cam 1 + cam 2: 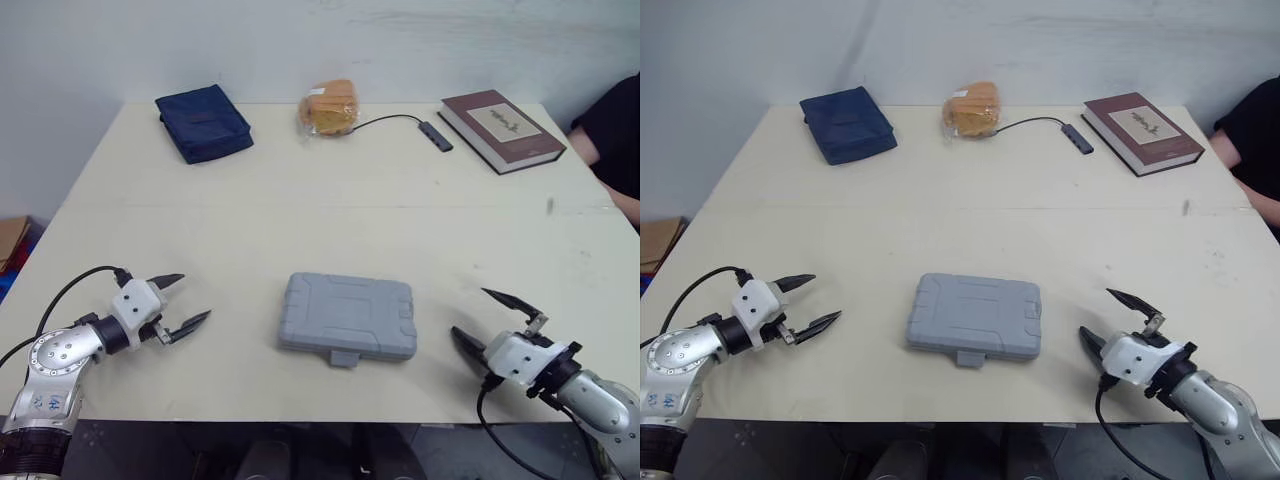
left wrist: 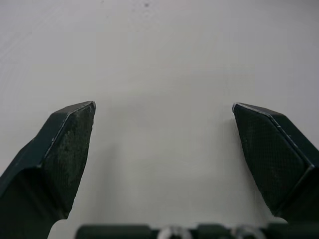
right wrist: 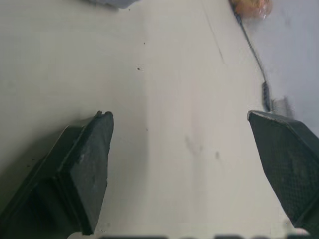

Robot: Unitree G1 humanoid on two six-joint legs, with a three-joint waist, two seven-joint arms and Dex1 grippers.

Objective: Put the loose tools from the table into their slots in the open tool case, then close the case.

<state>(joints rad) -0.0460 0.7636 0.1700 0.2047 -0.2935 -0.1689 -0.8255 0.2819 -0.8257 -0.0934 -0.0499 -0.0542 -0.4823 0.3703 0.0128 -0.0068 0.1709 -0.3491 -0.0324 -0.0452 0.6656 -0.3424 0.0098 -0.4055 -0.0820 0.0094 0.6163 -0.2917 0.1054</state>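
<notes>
The grey plastic tool case [image 1: 348,317] lies flat near the front middle of the table with its lid down and its latch tab facing the front edge. My left gripper [image 1: 182,303] hovers over the table left of the case, open, with nothing between its fingers [image 2: 67,149]. My right gripper [image 1: 491,320] sits to the right of the case near the front edge, also open and holding nothing. In the right wrist view a grey corner of the case [image 3: 107,3] is just visible past the fingers [image 3: 84,164]. I see no loose tools on the table.
At the back of the table [image 1: 300,200] lie a dark blue pouch [image 1: 203,122], an orange bag of bread [image 1: 330,108], a small black adapter on a cable [image 1: 436,135] and a brown book [image 1: 502,129]. A person's dark sleeve [image 1: 612,130] reaches in at the right edge.
</notes>
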